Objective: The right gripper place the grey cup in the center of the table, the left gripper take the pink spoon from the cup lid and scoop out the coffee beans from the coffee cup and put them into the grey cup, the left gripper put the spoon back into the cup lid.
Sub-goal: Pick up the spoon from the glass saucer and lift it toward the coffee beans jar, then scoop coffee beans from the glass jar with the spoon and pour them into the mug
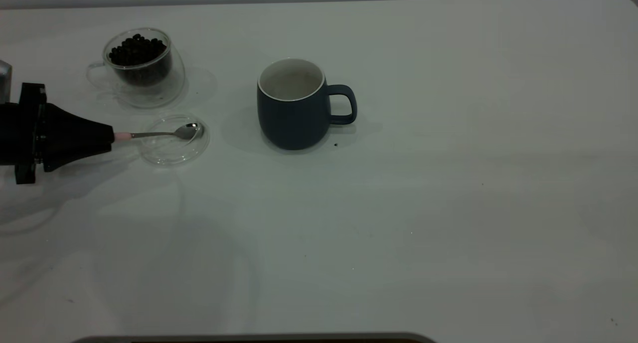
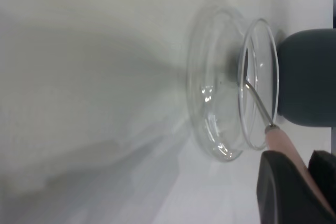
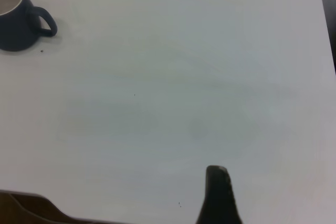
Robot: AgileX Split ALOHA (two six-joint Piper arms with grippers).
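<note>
My left gripper [image 1: 112,136] is at the table's left edge, shut on the pale pink handle of the pink spoon [image 1: 164,133]. The spoon's metal bowl lies over the clear cup lid [image 1: 164,159]. The left wrist view shows the handle [image 2: 281,140] between the jaws of the left gripper [image 2: 294,156], with the lid [image 2: 215,129] just ahead. The coffee cup [image 1: 142,74] with coffee beans [image 1: 137,49] stands behind the lid. The grey cup [image 1: 291,118] stands upright near the table's middle, handle to the right, with no beans showing in it. My right gripper [image 3: 218,182] is parked far from it.
The white table [image 1: 448,208] stretches wide to the right and front of the grey cup [image 3: 13,24]. A tiny dark speck [image 1: 335,144] lies by the cup's base. A dark edge [image 1: 249,339] runs along the front.
</note>
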